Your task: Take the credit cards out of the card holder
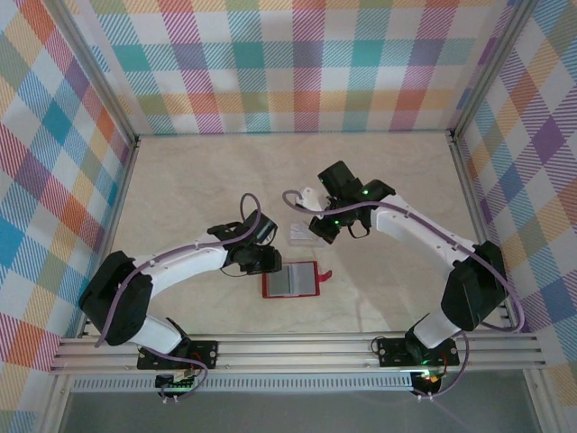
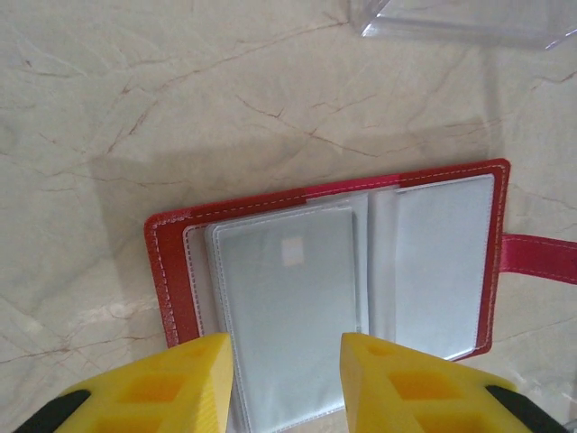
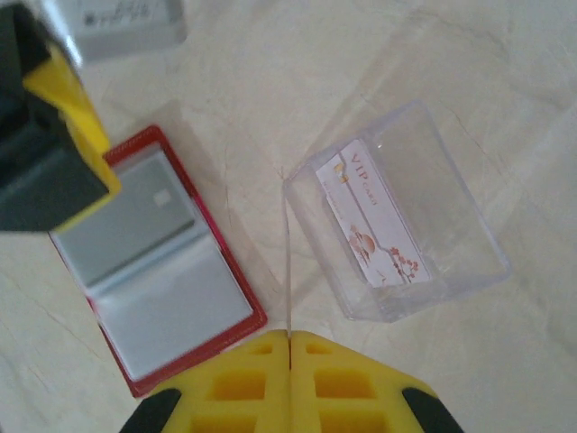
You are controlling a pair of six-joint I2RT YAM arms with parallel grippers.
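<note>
Lying open, the card holder point(image 2: 397, 262) sits beneath parted left jaws.

Right pincer point(image 3: 288, 365) at bottom centre, yellow fingers pressed together. Red card holder point(image 3: 158, 271) lies open at left on the marbled tabletop point(image 3: 505, 81). Clear box point(image 3: 451, 207) at right, VIP card point(image 3: 374, 216) inside. Grey part of the left arm at upper left, cut off by the frame edge.

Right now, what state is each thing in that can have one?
Card holder: open, lying flat, pockets facing up.
Snap tab: unfastened, sticking out sideways.
Grey card: tucked inside a clear pocket.
Clear plastic box: on the table, VIP card inside.
Left end effector: open, empty, by the card holder.
Right end effector: shut.
</note>
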